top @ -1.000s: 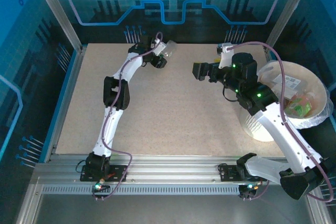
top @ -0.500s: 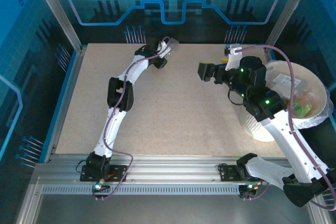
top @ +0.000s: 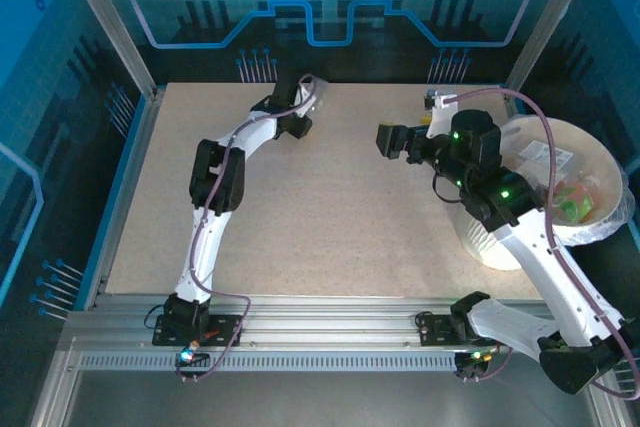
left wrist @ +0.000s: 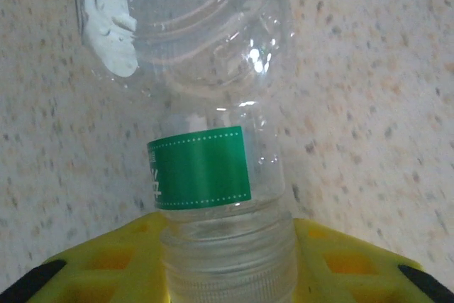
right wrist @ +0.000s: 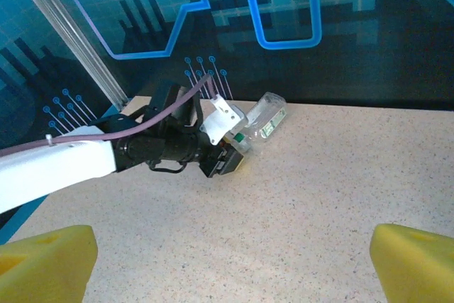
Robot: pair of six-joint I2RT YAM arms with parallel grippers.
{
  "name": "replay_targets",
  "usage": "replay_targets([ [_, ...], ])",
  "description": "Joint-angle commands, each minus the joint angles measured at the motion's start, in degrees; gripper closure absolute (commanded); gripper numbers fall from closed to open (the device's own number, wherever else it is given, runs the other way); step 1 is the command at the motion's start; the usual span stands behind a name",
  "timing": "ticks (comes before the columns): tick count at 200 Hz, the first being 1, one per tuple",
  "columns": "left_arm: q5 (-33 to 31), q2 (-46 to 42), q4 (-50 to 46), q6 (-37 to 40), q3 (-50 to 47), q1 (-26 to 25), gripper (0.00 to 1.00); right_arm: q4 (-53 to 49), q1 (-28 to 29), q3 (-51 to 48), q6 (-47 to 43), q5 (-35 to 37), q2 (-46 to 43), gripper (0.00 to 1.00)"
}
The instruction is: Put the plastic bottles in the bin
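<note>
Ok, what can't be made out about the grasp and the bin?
- Left wrist: clear bottle's near end runs off the bottom edge between the left gripper's fingers; cap unclear.
- Top: right arm covers part of the bin; its bottles too small to count.
- Right wrist: right gripper's fingers cut by bottom edge.

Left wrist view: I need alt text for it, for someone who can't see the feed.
A clear bottle with a green label reaches away over the speckled table, its near end clamped between the left hand's yellow fingers at the bottom edge. A white scrap clings to its far part, upper left.
</note>
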Motion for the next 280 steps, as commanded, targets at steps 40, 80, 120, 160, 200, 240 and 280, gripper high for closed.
replay_targets([
  [40,-3.3,-9.7,3.7,-1.2,-8.9,-4.3,0.72,0.4,0.7,-0.8,4.0,-2.4,1.4,0.0],
  [80,-4.8,-15.0,3.6,-4.9,-16.2,-6.1,0.72,0.1,0.8,-2.4,3.6,-1.4,-0.8,0.0],
  [120,-4.2,-25.0,9.0,-11.5,-30.1,-8.3,0.73,1.5,0.7,-4.7,4.7,-0.6,-1.7,0.0],
  [160,-2.2,-36.1,15.1,-17.6,-43.1,-11.5,0.73,1.3,0.7,-5.1,9.4,0.7,0.8,0.0],
  [200,2.0,-48.1,25.1,-23.6,-56.6,-17.5,0.73,5.0,-1.3,-8.1,18.1,0.5,3.5,0.0],
  [240,-3.8,-55.5,32.2,-25.0,-65.2,-25.9,0.74,8.8,-4.4,-8.4,25.1,-7.5,7.5,0.0],
  [280,-7.1,-57.8,37.4,-24.5,-68.0,-32.4,0.74,7.4,-5.1,-8.0,28.8,-6.8,11.5,0.0],
])
